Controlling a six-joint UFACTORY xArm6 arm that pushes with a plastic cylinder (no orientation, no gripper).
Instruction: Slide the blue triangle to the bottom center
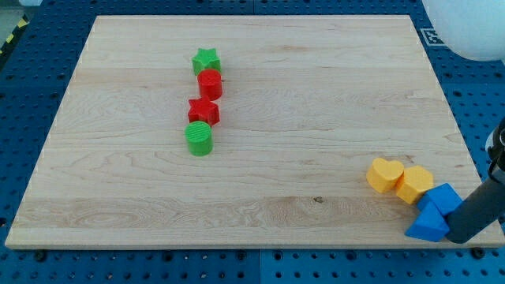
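The blue triangle (pixel 428 226) lies at the board's bottom right corner, right at the bottom edge. A second blue block (pixel 443 198), shape unclear, touches it from above. My tip (pixel 458 235) is at the triangle's right side, touching or nearly touching it, with the dark rod leaning up to the view's right. A yellow heart (pixel 384 174) and a yellow hexagon (pixel 415 184) sit side by side just to the upper left of the blue blocks.
A column of blocks stands left of the board's centre: a green star (pixel 206 60), a red cylinder (pixel 210 84), a red star (pixel 203 111) and a green cylinder (pixel 200 138). The wooden board (pixel 300 102) lies on a blue perforated table.
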